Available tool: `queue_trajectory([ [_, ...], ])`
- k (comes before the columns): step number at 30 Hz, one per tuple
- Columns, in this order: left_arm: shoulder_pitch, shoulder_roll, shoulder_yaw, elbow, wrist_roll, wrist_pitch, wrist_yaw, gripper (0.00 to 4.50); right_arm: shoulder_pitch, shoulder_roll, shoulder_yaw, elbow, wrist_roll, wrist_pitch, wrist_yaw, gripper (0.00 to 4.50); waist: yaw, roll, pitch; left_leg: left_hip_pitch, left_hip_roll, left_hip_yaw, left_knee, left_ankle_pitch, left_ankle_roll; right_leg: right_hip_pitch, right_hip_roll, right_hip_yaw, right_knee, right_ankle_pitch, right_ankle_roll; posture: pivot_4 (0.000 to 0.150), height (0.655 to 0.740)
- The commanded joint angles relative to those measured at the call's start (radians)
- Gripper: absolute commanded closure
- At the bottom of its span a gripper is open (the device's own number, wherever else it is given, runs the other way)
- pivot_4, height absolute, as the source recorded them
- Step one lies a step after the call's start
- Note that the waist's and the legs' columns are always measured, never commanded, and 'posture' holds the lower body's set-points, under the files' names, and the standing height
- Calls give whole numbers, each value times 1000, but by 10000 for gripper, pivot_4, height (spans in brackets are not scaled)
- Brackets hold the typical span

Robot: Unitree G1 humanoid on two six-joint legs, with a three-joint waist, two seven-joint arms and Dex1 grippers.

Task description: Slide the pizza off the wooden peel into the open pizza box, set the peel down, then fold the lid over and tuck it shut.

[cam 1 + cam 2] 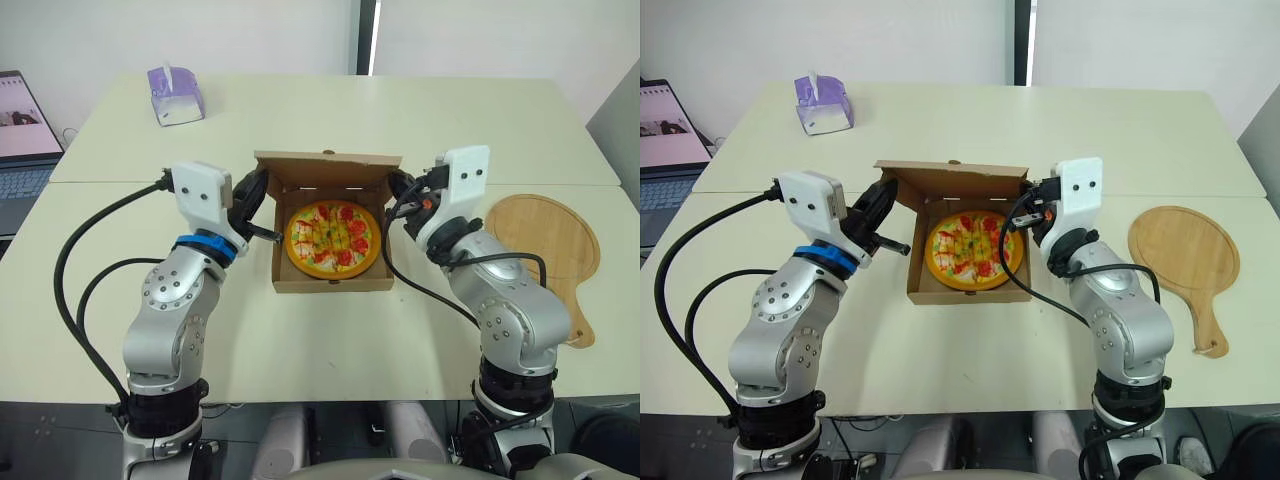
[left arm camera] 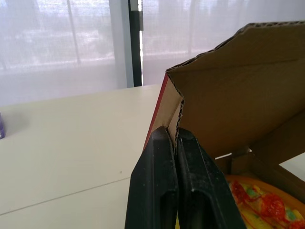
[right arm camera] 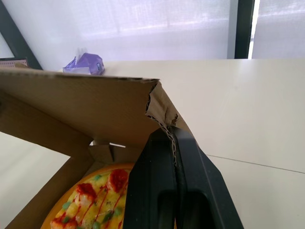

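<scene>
The pizza (image 1: 333,238) lies inside the brown cardboard pizza box (image 1: 332,281) at the middle of the table. The box lid (image 1: 328,166) stands raised, tilted forward over the back of the box. My left gripper (image 2: 175,143) is shut on the lid's left corner (image 2: 174,102). On the other side, my right gripper (image 3: 173,143) is shut on the lid's right corner (image 3: 159,107). The wooden peel (image 1: 548,243) lies flat on the table to the right of my right arm, with nothing on it.
A purple tissue pack (image 1: 175,96) sits at the far left of the table. A laptop (image 1: 22,140) stands open beyond the table's left edge. A seam between two tables (image 1: 600,184) runs behind the box.
</scene>
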Motion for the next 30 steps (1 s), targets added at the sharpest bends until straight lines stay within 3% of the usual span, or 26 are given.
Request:
queue_trajectory([
  [1, 26, -8, -26, -71, 6, -47, 3, 44616, 20, -15, 49, -28, 56, 33, 49, 45000, 0, 0, -1, 0, 0, 0, 0, 0, 0, 0, 0, 0, 0, 0, 0, 1500, 7400],
  [8, 77, -15, -39, -72, 30, -91, 16, 44616, 53, -68, 73, -49, 86, 33, 96, 45000, -1, 0, -3, 9, 1, 0, -2, -2, 4, 10, 1, 0, -2, 0, 0, 1500, 7400],
  [11, 80, -15, -42, -69, 30, -97, 20, 45000, 59, -102, 65, -57, 106, 28, 133, 39051, 1, 0, -3, 16, 2, -2, -3, -3, 6, 18, 3, -1, -5, 0, 0, 1500, 7400],
  [22, 88, -16, -47, -49, 32, -126, 21, 45000, 77, -251, -2, -85, 221, 54, 249, 1238, 5, -1, -3, 15, 1, -2, -3, -3, 6, 18, 2, -1, -6, 0, 0, 1500, 7400],
  [25, 99, -9, -42, -49, 30, -132, 15, 45000, 103, -373, -44, -99, 282, 50, 361, 535, 8, -1, -3, 15, 1, -3, -3, -3, 6, 19, 2, -1, -6, 0, 0, 1500, 7400],
  [30, 125, -2, -34, -47, 30, -149, 4, 45000, 77, -631, -111, 31, 360, -34, 654, 535, 24, -1, -2, 17, 2, -4, -3, -4, 7, 24, 3, -3, -13, 0, 1, 1500, 7400],
])
